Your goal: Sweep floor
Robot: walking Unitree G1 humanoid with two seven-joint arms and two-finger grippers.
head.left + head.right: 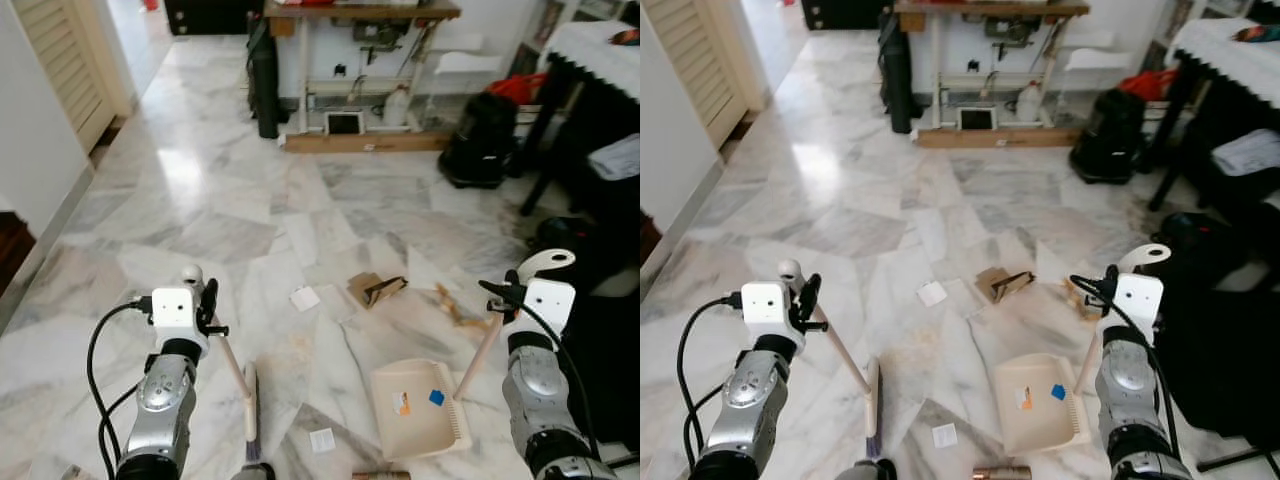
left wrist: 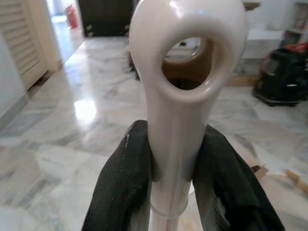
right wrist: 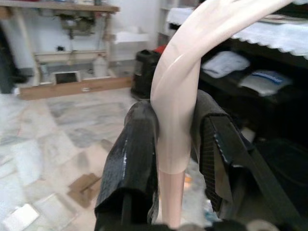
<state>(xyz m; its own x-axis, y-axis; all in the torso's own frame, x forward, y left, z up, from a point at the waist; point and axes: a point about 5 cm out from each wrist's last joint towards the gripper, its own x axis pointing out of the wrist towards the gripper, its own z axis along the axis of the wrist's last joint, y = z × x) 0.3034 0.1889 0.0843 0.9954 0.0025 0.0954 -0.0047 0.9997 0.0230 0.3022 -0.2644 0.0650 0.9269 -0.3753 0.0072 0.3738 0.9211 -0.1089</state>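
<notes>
The left gripper (image 2: pixel 173 163) clamps the broom handle (image 1: pixel 232 362); the right gripper (image 3: pixel 175 144) clamps the dustpan handle (image 1: pixel 480 355). The dustpan (image 1: pixel 415 410) sits on the marble floor (image 1: pixel 230 200) — blue and orange scraps inside — beside a white paper scrap (image 1: pixel 322 439), with cardboard (image 1: pixel 375 289) farther off.

Open marble floor (image 1: pixel 200 200) runs wide and unobstructed ahead and to the left, up to the louvred door (image 1: pixel 65 60). Near ground is obstructed: the broom (image 1: pixel 249 405) lies in front of the left claw (image 1: pixel 205 305), the dustpan (image 1: pixel 417 408) in front of the right claw (image 1: pixel 508 293), with a passable gap between them. Loose debris sits just beyond: white paper scrap (image 1: pixel 304 297), torn cardboard (image 1: pixel 375 289), a wood fragment (image 1: pixel 452 305). Right side is blocked by dark furniture (image 1: pixel 600 170) and a black bag (image 1: pixel 482 140). The far end is closed by a workbench surface (image 1: pixel 360 12).
</notes>
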